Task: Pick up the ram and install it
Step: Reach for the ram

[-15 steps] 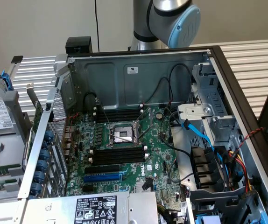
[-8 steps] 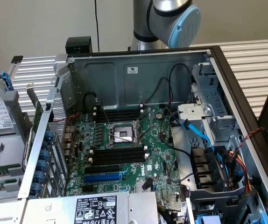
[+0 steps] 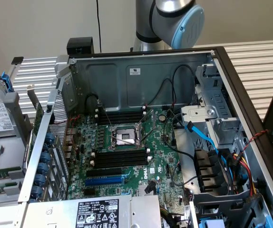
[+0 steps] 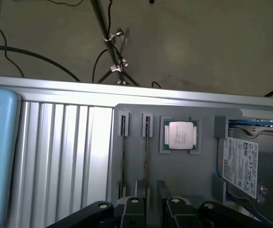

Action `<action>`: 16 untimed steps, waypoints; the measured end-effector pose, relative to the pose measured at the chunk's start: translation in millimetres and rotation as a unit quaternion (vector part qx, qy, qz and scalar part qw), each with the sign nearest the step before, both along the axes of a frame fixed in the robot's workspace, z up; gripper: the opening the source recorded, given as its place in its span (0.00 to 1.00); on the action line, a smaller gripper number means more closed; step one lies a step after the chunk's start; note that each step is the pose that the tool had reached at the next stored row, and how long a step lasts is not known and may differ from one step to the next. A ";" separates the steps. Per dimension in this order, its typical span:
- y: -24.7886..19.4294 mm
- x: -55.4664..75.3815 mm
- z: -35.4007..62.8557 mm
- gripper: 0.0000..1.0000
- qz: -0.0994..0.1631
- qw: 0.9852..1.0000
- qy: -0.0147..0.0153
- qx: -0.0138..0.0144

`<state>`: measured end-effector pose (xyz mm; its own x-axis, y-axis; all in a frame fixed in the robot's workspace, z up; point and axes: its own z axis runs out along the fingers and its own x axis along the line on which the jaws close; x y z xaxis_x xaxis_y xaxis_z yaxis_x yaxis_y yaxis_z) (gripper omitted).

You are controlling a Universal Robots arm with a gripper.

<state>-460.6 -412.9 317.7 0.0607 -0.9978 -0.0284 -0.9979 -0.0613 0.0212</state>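
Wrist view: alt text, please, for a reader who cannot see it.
The open black claw hovers empty over a grey holder tray. The tray carries two thin boards on edge in narrow slots, likely ram sticks, a square silver processor chip and a white-labelled hard drive, next to ribbed aluminium table slats.

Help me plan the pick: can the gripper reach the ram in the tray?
Probably yes: the ram stands uncovered in a slot of the grey tray, the gripper above it, jaws open.
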 end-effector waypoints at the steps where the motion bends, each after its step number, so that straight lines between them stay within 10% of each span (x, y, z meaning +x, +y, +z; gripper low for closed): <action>1: 0.0 0.0 -1.9 0.24 0.000 1.000 0.000 0.000; 13: -1.6 0.0 -23.8 0.24 0.000 1.000 0.000 0.000; 16: -9.7 0.0 -29.1 0.24 0.000 1.000 0.000 0.000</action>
